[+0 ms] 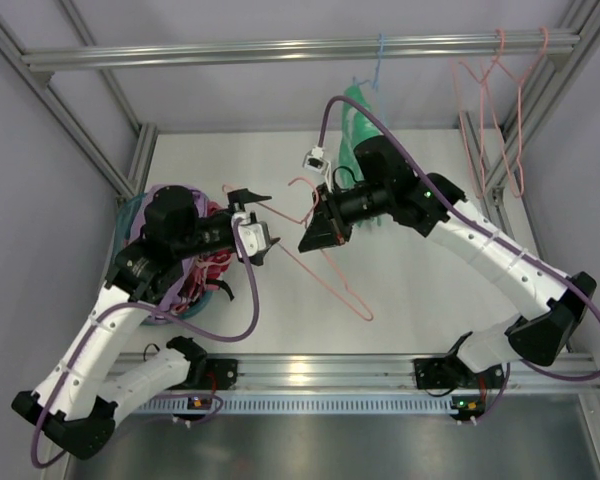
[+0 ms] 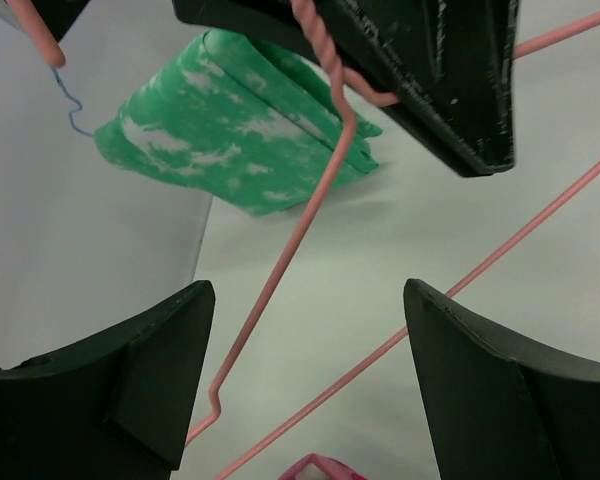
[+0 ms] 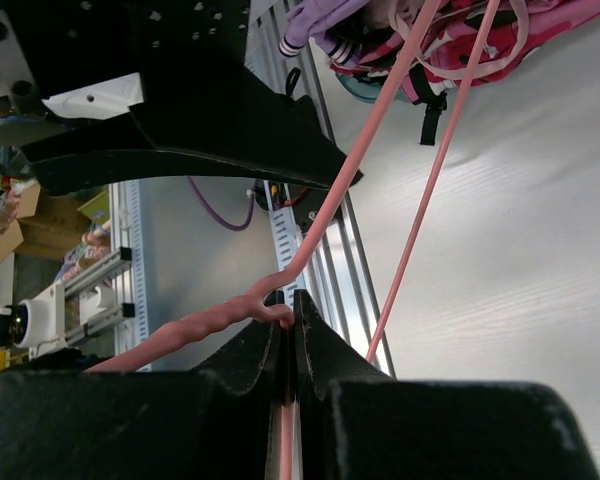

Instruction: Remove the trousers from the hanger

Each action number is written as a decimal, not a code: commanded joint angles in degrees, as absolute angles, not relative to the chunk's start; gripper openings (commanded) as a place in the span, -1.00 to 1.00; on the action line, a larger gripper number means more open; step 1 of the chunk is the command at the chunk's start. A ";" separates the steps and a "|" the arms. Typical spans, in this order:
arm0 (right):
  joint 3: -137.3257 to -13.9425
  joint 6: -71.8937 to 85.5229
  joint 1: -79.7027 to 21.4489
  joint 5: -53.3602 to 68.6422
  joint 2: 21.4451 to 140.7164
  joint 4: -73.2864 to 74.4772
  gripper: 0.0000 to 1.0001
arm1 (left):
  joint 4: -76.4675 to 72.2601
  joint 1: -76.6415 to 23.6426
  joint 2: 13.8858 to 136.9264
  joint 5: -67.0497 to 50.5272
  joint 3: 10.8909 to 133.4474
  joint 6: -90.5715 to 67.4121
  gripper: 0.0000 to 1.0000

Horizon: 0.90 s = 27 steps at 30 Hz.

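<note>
Close to the near-left corner of the tabletop (image 1: 430,290), a heap of pink and red clothes (image 1: 208,272) lies under the left arm. The trousers (image 1: 152,193) show as lilac cloth bunched in with that heap, off the hanger. Just past the heap, the left gripper (image 1: 262,224) hangs with its jaws spread wide and nothing between them. In the left wrist view the hanger's wire runs across the gap, farther off and untouched.

The hanger (image 3: 215,320) slants over the middle of the tabletop, its long wire reaching toward the near edge and one corner pointing at the heap. That corner is in the air, not touching the clothes. The right gripper (image 3: 288,318) is pinched tight on the hanger just beside its twisted neck.

Farther back, a green patterned garment (image 2: 240,140) hangs at the far edge from the overhead rail (image 1: 280,48).
</note>
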State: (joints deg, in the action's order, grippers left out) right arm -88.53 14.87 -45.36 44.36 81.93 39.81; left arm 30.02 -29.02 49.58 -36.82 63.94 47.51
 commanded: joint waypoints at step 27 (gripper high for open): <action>-82.97 4.05 -45.00 34.72 66.19 43.68 0.93 | 27.69 -34.63 46.58 -22.59 60.82 47.81 -1.00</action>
